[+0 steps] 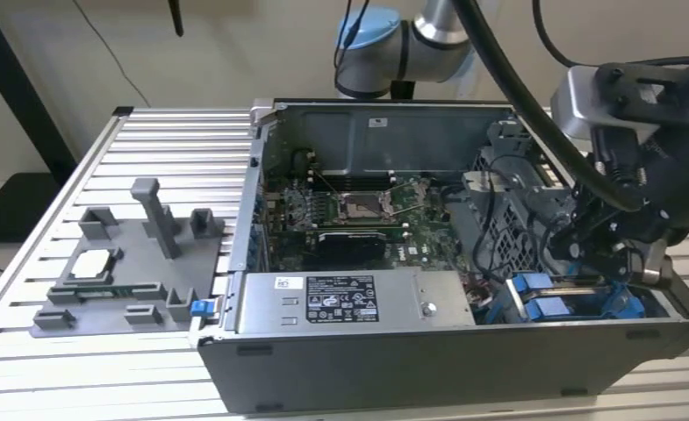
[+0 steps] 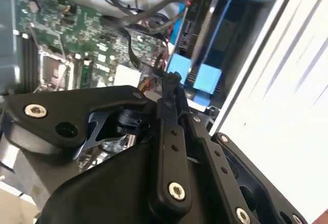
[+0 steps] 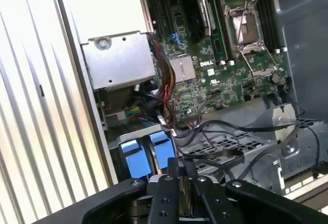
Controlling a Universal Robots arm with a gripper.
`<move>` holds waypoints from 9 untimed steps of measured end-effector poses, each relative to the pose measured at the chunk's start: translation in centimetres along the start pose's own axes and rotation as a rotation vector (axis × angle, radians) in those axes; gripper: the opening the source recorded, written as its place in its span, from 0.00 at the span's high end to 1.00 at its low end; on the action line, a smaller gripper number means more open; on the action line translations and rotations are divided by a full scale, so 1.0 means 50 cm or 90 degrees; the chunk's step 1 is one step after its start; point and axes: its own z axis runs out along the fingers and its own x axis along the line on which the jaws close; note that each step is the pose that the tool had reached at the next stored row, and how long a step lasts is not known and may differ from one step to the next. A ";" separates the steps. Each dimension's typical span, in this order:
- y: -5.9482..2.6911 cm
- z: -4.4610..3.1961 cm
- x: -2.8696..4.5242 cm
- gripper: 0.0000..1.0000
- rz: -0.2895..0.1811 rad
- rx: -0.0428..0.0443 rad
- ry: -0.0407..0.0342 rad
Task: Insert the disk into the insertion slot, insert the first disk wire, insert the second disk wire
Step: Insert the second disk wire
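Observation:
The disk [image 2: 201,26] lies dark between the bright blue rails of its carrier, down inside the insertion slot [image 1: 586,287] at the case's corner on the exterior view's right. Its two blue tabs [image 3: 146,157] show in both wrist views. My gripper [image 1: 620,263] hangs just above those tabs, fingers together [image 2: 170,80], black tips [image 3: 179,170] close over the blue. Loose black disk wires [image 3: 225,149] loop across the grey cage beside it, and one flat black wire [image 2: 136,55] runs down toward the fingertips. Whether a wire end is pinched there is hidden.
The open computer case [image 1: 438,368] sits on a slatted aluminium table [image 1: 39,351]. A silver power supply box [image 1: 344,303] lies along the near wall, the green motherboard [image 1: 356,210] behind it. A grey fixture [image 1: 133,263] stands at the exterior view's left.

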 end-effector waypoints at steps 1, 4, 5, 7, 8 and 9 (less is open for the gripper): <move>0.000 0.001 -0.001 1.00 -0.002 0.0031 0.0074; 0.001 0.006 -0.005 1.00 -0.009 0.0090 0.0224; 0.001 0.008 -0.005 1.00 -0.013 0.0096 0.0253; 0.002 0.012 -0.006 1.00 -0.023 0.0112 0.0277; 0.002 0.015 -0.006 1.00 -0.029 0.0128 0.0283; 0.003 0.017 -0.007 1.00 -0.035 0.0155 0.0287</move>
